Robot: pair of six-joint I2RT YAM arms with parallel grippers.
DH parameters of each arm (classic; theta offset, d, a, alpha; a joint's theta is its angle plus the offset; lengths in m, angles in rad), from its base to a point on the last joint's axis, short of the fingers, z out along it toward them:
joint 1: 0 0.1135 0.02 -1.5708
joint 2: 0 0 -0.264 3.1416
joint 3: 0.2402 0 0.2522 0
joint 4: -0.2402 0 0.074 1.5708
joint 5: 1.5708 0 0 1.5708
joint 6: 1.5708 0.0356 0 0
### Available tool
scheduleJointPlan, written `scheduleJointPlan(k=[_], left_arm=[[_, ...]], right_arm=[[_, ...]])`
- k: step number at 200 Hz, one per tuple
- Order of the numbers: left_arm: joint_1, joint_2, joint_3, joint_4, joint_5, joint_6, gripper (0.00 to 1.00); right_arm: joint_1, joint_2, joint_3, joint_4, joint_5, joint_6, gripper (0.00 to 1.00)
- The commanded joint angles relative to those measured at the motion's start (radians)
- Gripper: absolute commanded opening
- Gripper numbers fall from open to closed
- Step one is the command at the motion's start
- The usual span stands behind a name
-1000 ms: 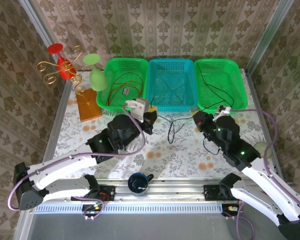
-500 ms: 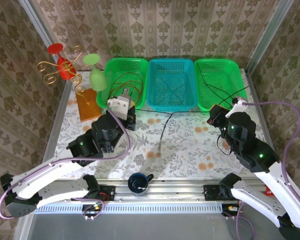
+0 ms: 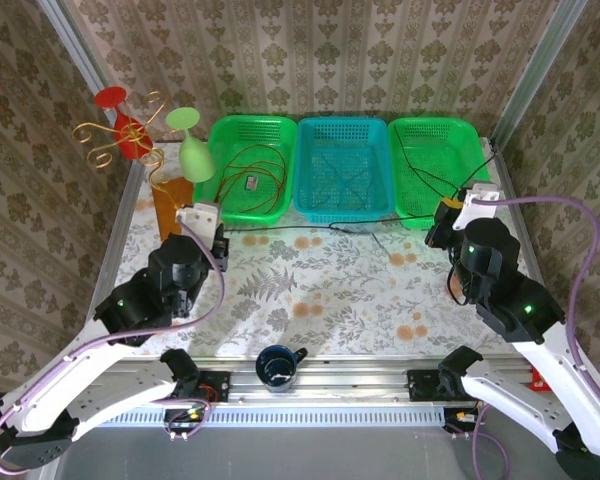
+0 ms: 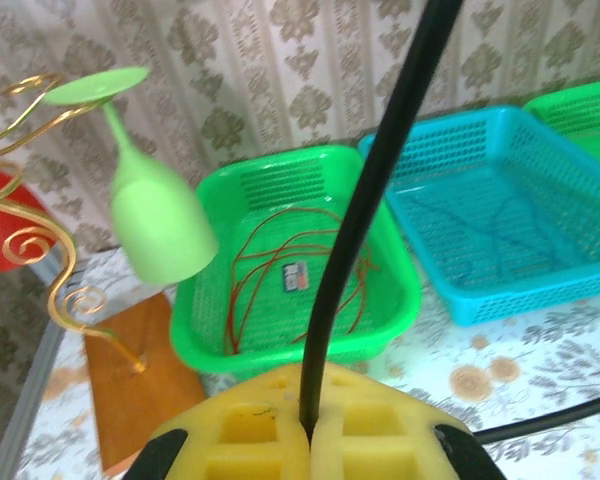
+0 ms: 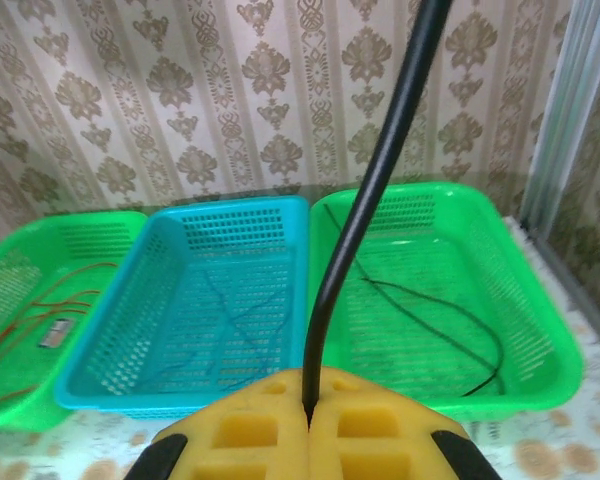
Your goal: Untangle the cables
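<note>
Two grippers: the left gripper (image 3: 213,232) and the right gripper (image 3: 442,224) stand well apart, each clamped tight on the same black cable (image 3: 320,228). In the wrist views, the yellow pads (image 4: 245,440) meet around it.
Black cable: it runs almost straight across the table (image 3: 330,300) from one gripper to the other, with a slight kink nearer the right gripper.
Beyond the left gripper: the left green basket (image 3: 220,135) holds a coiled red-brown cable (image 3: 242,170).
Beyond the gap between the grippers: the blue basket (image 3: 305,135) holds a thin dark cable, hard to trace.
Beyond the right gripper: the right green basket (image 3: 475,135) holds another thin black cable (image 3: 430,180).
Step in hand: the pull-apart. The stretched cable looks free of the others.
Next move: probably carrying it beyond the grippers into a basket. Both ends must clear the rim together before the jaws let go, and which basket is meant I cannot tell.
Change: a second ago the grippers sat close together at mid-table, with the cable slack and looped between them. Now they have drawn out to the sides and the slack is gone.
</note>
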Motion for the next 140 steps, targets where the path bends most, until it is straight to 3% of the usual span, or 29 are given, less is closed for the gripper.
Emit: scheduleJointPlan(k=[1,72,140], left_arm=[[0.063,-0.045,-0.024,-0.131,-0.057,-0.045,0.00],[0.314,-0.131,-0.102,-0.191,0.067,-0.039,0.00],[0.548,-0.159,-0.209,-0.201,0.269,-0.058,0.00]], right_arm=[[-0.021,-0.005,0.036,0.006,0.079,-0.145,0.00],[-0.071,-0.027,0.047,0.053,0.084,-0.253,0.00],[-0.155,0.043,0.136,0.097,0.040,-0.339,0.00]])
